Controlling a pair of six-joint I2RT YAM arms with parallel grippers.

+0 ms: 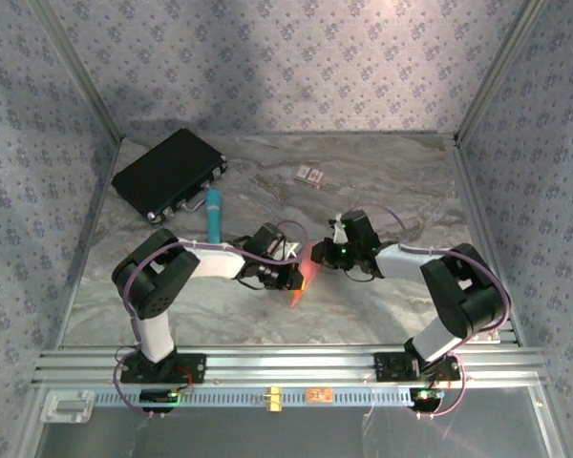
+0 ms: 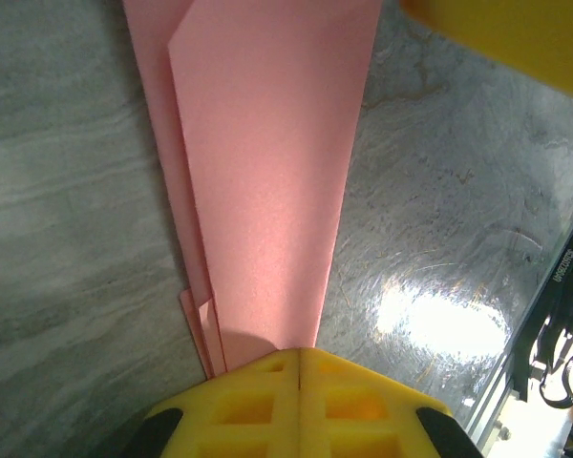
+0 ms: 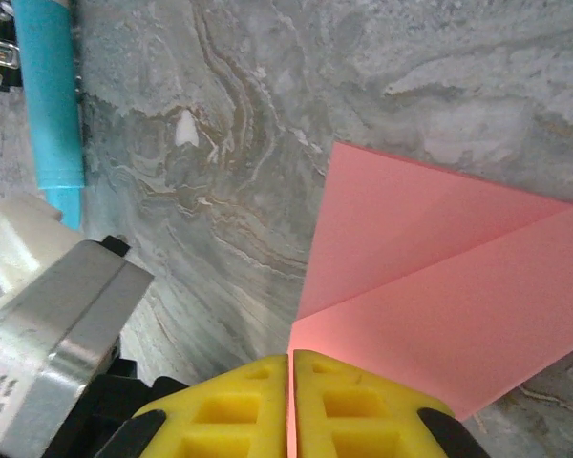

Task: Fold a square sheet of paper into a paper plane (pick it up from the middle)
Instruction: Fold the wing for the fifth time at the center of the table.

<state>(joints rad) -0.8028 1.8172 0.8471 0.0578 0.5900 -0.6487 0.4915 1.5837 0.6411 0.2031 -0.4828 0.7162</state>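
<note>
Where the arms meet at mid-table, the left gripper [image 2: 299, 377] is pinched tight on the narrow end of the paper plane [image 2: 267, 172], while the right gripper [image 3: 291, 382] is slightly open at its folded edge. The teal marker [image 1: 213, 215] lies at ten o'clock from them and a small patterned card [image 1: 310, 176] at twelve. Farther out at ten o'clock, the black case [image 1: 169, 172] sits closed, its contents hidden.

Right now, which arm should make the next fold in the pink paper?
Probably right: the right gripper is slightly open at a corner of the paper plane, while the left gripper clamps its narrow end, steadying it.
</note>
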